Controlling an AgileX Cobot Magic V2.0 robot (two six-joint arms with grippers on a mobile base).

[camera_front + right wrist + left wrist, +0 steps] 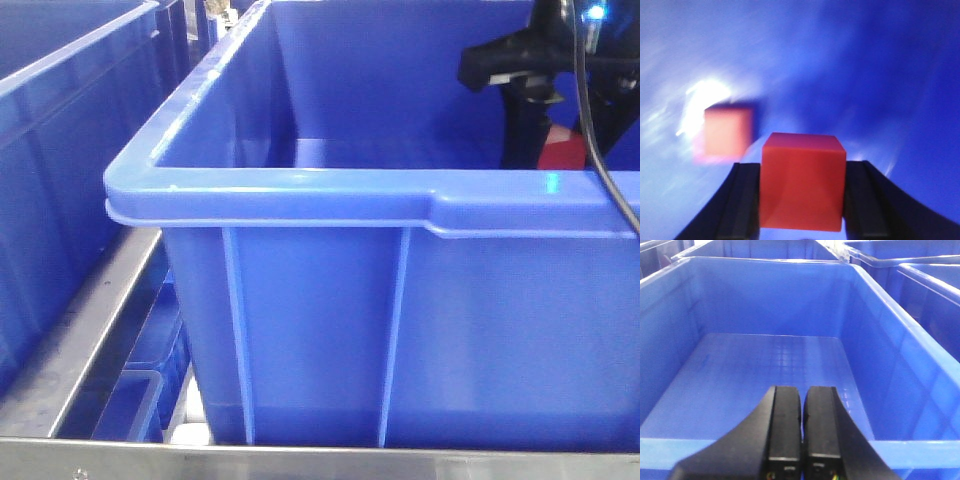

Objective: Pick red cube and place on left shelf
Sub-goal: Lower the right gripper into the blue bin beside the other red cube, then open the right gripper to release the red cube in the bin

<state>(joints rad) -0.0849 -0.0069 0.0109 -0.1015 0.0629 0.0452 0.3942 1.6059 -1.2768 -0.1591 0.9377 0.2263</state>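
The red cube [802,192] is clamped between the black fingers of my right gripper [803,167], which is shut on it in front of a glossy blue surface. In the front view a bit of the red cube [562,152] shows under my right arm [525,70], inside the large blue crate [300,190]. That crate rests on the steel rails of the left shelf [90,340]. My left gripper [803,390] is shut and holds nothing, hovering at the near rim of an empty blue crate [765,370].
A pale red blur [727,132] on the shiny blue surface is a second red cube. More blue crates stand to the left [50,120] and to the right [920,285]. A black cable [600,150] hangs over the crate rim.
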